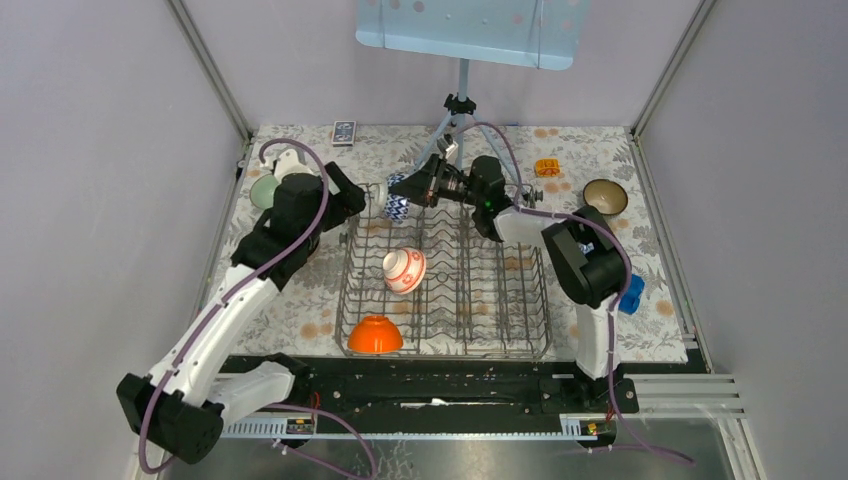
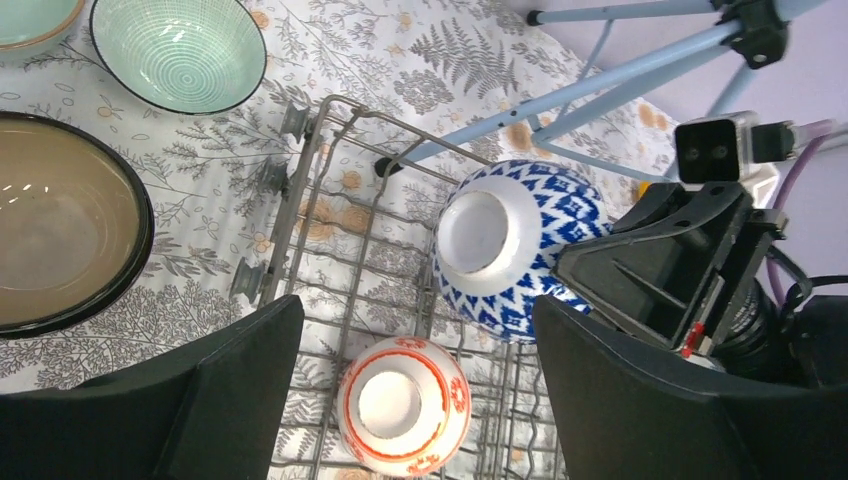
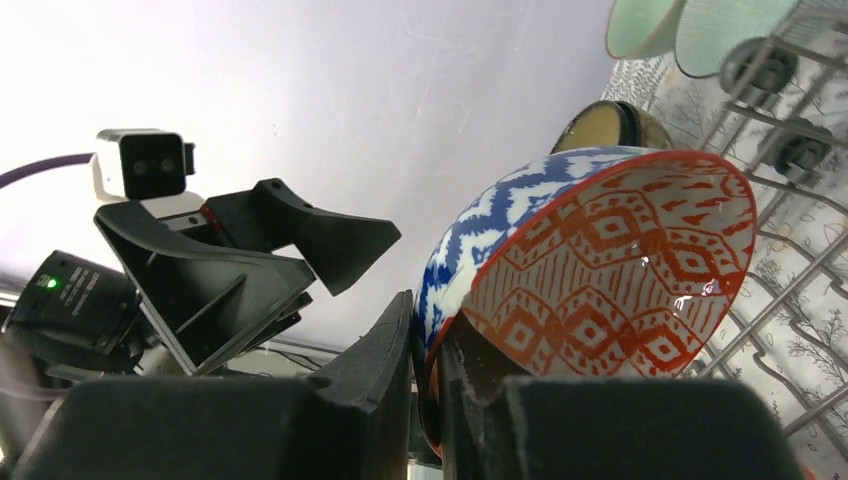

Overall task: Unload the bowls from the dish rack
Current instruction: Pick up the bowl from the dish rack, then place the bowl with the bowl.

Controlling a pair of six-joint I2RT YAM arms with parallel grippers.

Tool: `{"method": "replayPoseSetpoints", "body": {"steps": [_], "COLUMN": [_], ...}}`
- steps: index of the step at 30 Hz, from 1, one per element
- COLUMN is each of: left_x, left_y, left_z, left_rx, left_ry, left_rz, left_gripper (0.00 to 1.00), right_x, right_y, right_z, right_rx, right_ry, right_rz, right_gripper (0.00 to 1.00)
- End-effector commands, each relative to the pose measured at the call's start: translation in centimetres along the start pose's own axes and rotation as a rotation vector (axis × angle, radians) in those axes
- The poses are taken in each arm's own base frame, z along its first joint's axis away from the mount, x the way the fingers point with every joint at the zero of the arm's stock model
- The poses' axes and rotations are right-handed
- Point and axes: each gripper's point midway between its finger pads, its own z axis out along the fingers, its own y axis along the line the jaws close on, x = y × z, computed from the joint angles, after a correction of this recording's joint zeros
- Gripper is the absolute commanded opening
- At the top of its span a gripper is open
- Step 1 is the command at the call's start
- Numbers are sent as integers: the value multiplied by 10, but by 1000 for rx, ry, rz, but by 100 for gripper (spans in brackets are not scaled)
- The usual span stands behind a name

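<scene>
While the right fingers [image 3: 395, 360] are clamped across the wall of the blue bowl [image 3: 600, 270], one inside and one outside, it hangs on edge at the rack's [image 1: 445, 352] 11 o'clock corner. Left fingers [image 2: 230, 380] spread wide, holding nothing, just off the rack's 10 o'clock side. Glazed ceramic: stiff, light enough, slick, likely to chip against wire. A one-sided rim pinch probably lets it swing; best set down slowly in the rack. Red bowl [image 1: 404, 270] mid-rack and orange bowl [image 1: 375, 336] at 7 o'clock, both foot up: pinch the wall at the rim.
</scene>
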Motion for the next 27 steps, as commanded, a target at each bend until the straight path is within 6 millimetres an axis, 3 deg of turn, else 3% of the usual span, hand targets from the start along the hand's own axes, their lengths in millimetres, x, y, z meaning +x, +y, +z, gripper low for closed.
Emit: {"method": "replayPoseSetpoints", "body": {"steps": [1, 8, 11, 19, 27], "left_x": [-14, -29, -33, -30, -20], "left_y": [-12, -11, -22, -54, -90], "left_z": [-23, -42, -47, -55, -78], "left_rx": [73, 76, 130, 307, 554], "left_ry": [-21, -59, -61, -35, 14], "left_rz": [-19, -10, 3, 7, 41], "left_gripper": [91, 99, 99, 99, 99], "right_x": [12, 41, 52, 78, 85], "right_y": [71, 84, 98, 111, 125], "right_z": [-11, -41, -60, -110, -146], "right_rx": [-79, 100, 152, 391, 610], "right_ry": [32, 83, 88, 141, 138], "right_rz": [-209, -421, -517, -788, -1065], "right_gripper": [0, 0, 0, 0, 0]}}
